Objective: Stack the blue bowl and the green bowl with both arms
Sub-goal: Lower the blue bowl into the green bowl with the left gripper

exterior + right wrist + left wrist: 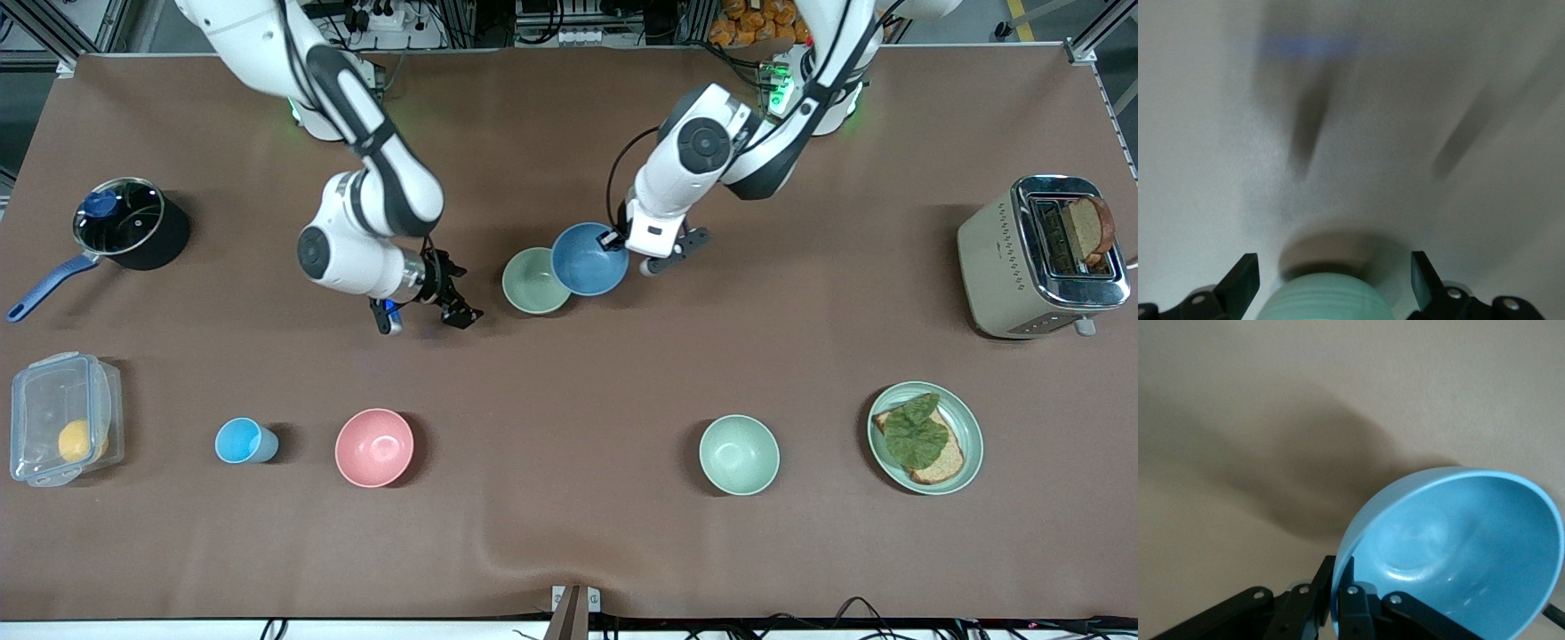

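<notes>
The stack looks about half made: the green bowl (535, 281) sits on the table mid-way between the arms, and the right gripper (425, 313), fingers spread wide and empty, hangs over the table just beside it toward the right arm's end. The left gripper (622, 240) is clamped on the rim of the blue bowl (588, 259), holding it tilted in the air, overlapping the green bowl's edge. Left to do, as I judge it: centre the blue bowl over the green one, lower it in and let go.
</notes>
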Controlling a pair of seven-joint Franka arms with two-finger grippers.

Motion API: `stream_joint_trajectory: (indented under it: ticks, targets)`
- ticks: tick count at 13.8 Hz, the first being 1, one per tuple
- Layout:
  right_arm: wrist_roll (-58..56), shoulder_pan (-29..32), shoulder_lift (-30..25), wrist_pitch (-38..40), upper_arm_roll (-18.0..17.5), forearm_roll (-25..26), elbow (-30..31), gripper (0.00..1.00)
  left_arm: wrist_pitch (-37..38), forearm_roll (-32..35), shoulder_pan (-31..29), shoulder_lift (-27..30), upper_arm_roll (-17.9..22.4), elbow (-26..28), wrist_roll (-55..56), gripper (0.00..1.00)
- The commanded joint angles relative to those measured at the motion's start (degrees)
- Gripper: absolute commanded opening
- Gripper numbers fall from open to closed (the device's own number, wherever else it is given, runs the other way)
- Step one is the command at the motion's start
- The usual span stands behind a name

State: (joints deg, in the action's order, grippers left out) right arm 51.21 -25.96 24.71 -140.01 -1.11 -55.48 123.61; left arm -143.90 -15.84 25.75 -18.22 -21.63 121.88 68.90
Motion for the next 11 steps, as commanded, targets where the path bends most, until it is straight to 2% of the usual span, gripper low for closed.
stream_joint_trajectory:
  ticks: [1, 4, 7, 9, 11]
  targets:
    - [-6.2, 0.0, 2.1, -0.4, -0.7, -11.2, -0.8, 1.0, -0.3, -0.4, 2.5, -3.2, 0.5, -3.7, 2.3, 0.0]
    - [-6.3, -0.5, 2.4, -0.4, -0.8, -14.6, -1.0, 1.0, -0.4, -0.3, 3.3, -6.1, 0.6, -7.3, 3.6, 0.0]
    - [-6.3, -1.5, 2.8, -2.3, -0.8, -14.8, -1.0, 1.0, -0.4, -0.3, 3.8, -8.7, 1.0, -10.0, 3.7, 0.0]
    - [-6.3, -1.5, 2.8, -2.3, -0.8, -14.8, -0.9, 1.0, -0.6, 2.1, 3.8, -10.9, 1.0, -12.0, 5.4, 0.0]
    - [-6.3, -1.6, 2.8, -2.3, -0.8, -14.8, -1.0, 1.0, -0.6, 7.6, 4.1, -13.7, 0.9, -14.4, 9.7, 0.0]
